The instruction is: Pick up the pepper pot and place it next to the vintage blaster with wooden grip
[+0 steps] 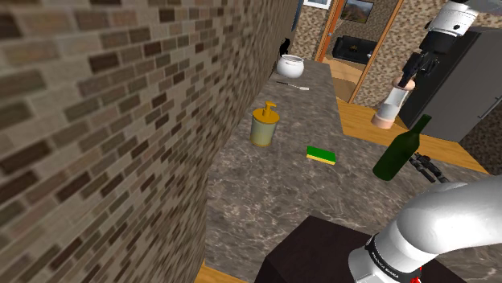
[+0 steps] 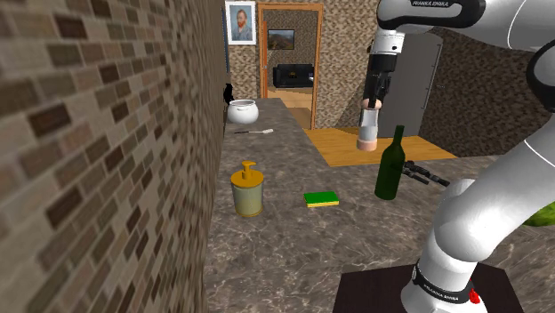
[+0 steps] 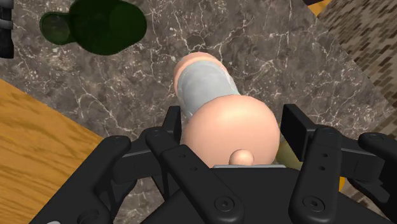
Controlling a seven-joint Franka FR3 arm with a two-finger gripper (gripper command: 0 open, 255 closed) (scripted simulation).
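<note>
The pepper pot (image 1: pixel 388 105) (image 2: pixel 368 125) (image 3: pixel 205 84) has a grey body with a pink cap and a pink base. My black gripper (image 1: pixel 409 77) (image 2: pixel 374 92) (image 3: pixel 233 126) is shut on its cap and holds it upright above the marble counter (image 1: pixel 265 193). In the wrist view its base hangs over the counter near the edge. The blaster (image 1: pixel 426 167) (image 2: pixel 423 172), a dark gun shape, lies on the counter just past the green bottle (image 1: pixel 400 150) (image 2: pixel 390 164) (image 3: pixel 95 25), lower than the pot and nearer the stand.
A yellow soap dispenser (image 1: pixel 264 126) (image 2: pixel 247 188) and a green and yellow sponge (image 1: pixel 321 155) (image 2: pixel 321 199) sit mid-counter. A white pot (image 1: pixel 290 64) and a utensil (image 1: pixel 292 84) lie at the far end. A brick wall (image 1: pixel 121 120) borders the counter.
</note>
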